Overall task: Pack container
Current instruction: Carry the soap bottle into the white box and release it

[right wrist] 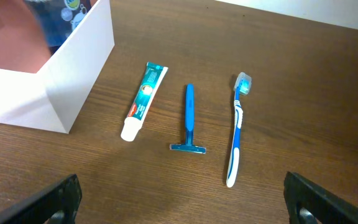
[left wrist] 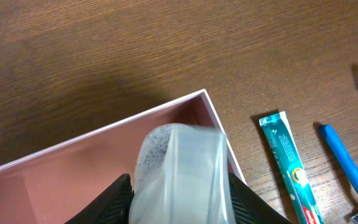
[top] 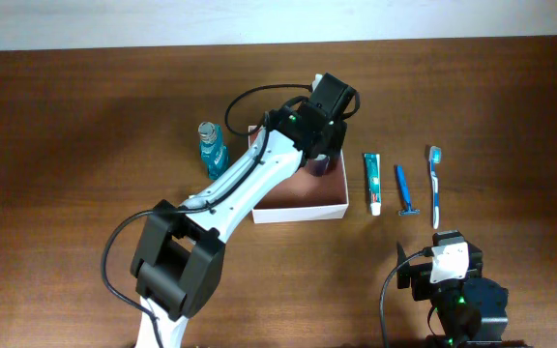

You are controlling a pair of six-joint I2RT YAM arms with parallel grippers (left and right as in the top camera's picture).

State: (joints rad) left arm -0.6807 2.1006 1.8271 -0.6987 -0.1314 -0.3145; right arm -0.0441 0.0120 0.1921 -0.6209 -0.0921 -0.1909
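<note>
Arm (L) stretched over container, hand pinching translucent item.

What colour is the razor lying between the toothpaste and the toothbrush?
The razor is blue all over, handle and head. It shows best in the right wrist view.

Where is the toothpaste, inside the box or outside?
Outside. The toothpaste lies flat on the table, just beyond the white wall of the box.
</note>
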